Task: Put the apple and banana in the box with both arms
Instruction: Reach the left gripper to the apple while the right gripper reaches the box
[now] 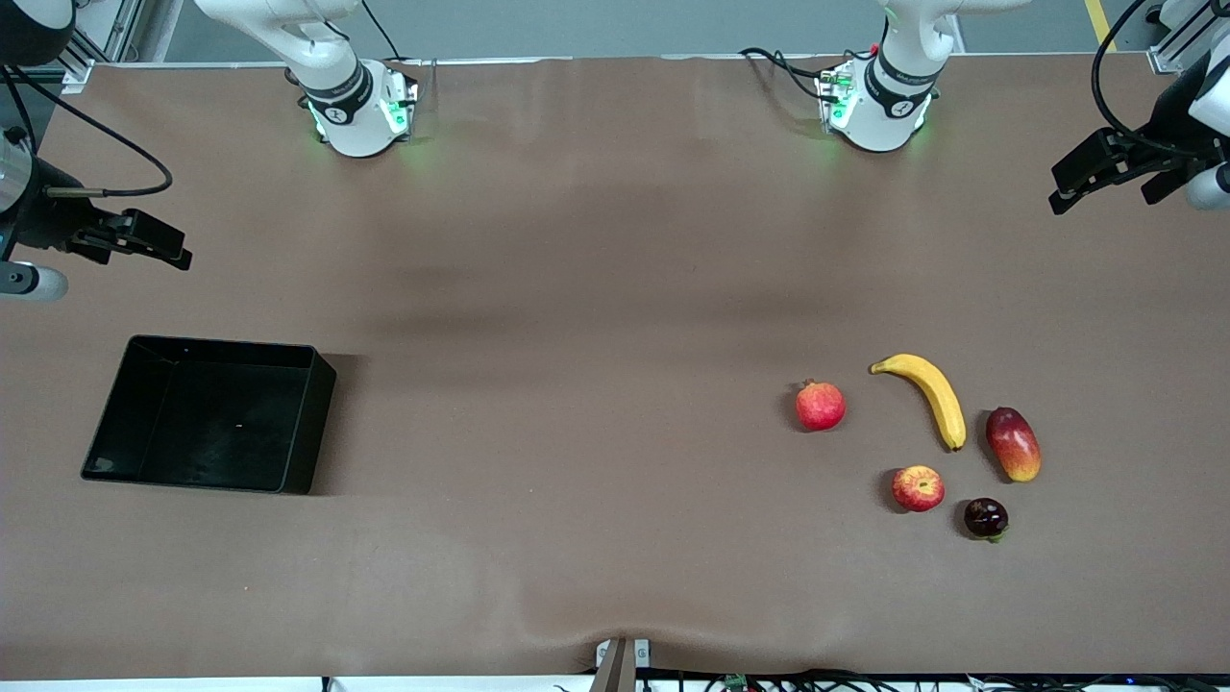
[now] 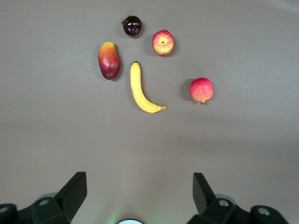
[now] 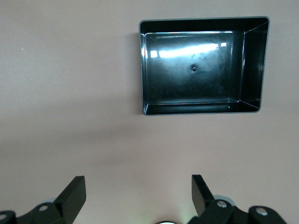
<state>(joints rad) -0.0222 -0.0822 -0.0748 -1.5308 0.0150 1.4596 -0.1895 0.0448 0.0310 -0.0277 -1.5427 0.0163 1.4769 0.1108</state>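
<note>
While both arms wait, you see the left gripper and the right gripper spread wide, holding nothing. Your banana and apple lie near the left arm's end; the box sits toward the right arm's end.

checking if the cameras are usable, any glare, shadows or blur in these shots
Right wrist view: bright white glare streaks on the glossy floor of the shallow black plastic box, hiding nothing. Front view: soft dark shadow bands cross the brown table; the long yellow banana and small red-yellow apple cast only short shadows. Left wrist view: fruits sharp, evenly lit, no glare.
</note>
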